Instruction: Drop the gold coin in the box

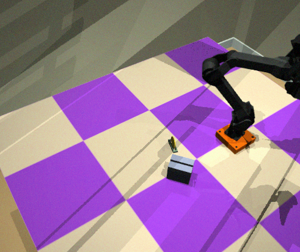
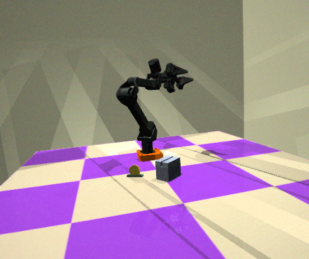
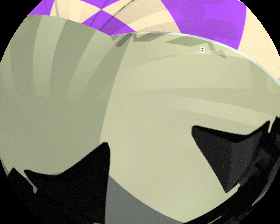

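Observation:
The gold coin (image 1: 173, 142) (image 2: 134, 170) stands upright on its edge in the dark-green holder (image 1: 175, 150) (image 2: 134, 175). The closed grey box (image 1: 179, 175) (image 2: 168, 173) stands beside the holder, with a thin dark slot across its light lid. My gripper (image 2: 190, 76) (image 3: 152, 139) is open, with nothing between its fingers. It is raised high above the table, away from the coin and the box, and points sideways. In the top view it is partly cut off at the right edge. The wrist view shows neither coin, holder nor box.
The arm's orange base (image 1: 235, 146) (image 2: 149, 154) is fixed on the purple and cream checkered table (image 1: 58, 196) (image 2: 139, 236), close to the box and holder. The wrist view shows mostly wall, with the table's edge at the top.

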Motion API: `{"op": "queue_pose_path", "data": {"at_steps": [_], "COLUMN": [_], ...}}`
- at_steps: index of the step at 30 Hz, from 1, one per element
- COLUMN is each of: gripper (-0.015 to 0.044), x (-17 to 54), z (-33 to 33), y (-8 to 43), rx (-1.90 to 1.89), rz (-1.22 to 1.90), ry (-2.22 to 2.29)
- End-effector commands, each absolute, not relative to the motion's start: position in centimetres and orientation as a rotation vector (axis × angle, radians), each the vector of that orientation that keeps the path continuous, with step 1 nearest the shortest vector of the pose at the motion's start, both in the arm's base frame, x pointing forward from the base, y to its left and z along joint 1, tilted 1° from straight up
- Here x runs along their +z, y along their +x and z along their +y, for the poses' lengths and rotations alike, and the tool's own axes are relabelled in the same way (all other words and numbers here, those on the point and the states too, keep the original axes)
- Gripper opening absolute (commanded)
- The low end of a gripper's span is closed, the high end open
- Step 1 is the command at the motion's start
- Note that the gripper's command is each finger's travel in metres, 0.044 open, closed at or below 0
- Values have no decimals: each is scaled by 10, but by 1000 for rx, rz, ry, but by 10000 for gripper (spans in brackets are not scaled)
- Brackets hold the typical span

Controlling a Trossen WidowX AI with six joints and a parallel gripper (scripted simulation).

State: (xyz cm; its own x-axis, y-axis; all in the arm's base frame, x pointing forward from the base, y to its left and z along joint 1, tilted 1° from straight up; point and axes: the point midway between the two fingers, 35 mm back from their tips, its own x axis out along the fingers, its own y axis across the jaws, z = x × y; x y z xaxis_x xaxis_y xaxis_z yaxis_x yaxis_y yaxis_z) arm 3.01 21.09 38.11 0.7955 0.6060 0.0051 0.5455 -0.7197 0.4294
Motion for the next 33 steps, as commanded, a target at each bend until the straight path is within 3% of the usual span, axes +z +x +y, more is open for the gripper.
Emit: {"op": "queue_pose_path", "data": {"at_steps": [1,9,12,21,33], "gripper": [374,164,161,161,161], "x": [381,378,383,344,263], "z": [212,238,243,239,142], "y": [31,86,97,193,307], "rx": [208,320,364,173,-331], "rz": [859,535,554,332,314], "ry": [2568,2280,2237,1837,1420]}}
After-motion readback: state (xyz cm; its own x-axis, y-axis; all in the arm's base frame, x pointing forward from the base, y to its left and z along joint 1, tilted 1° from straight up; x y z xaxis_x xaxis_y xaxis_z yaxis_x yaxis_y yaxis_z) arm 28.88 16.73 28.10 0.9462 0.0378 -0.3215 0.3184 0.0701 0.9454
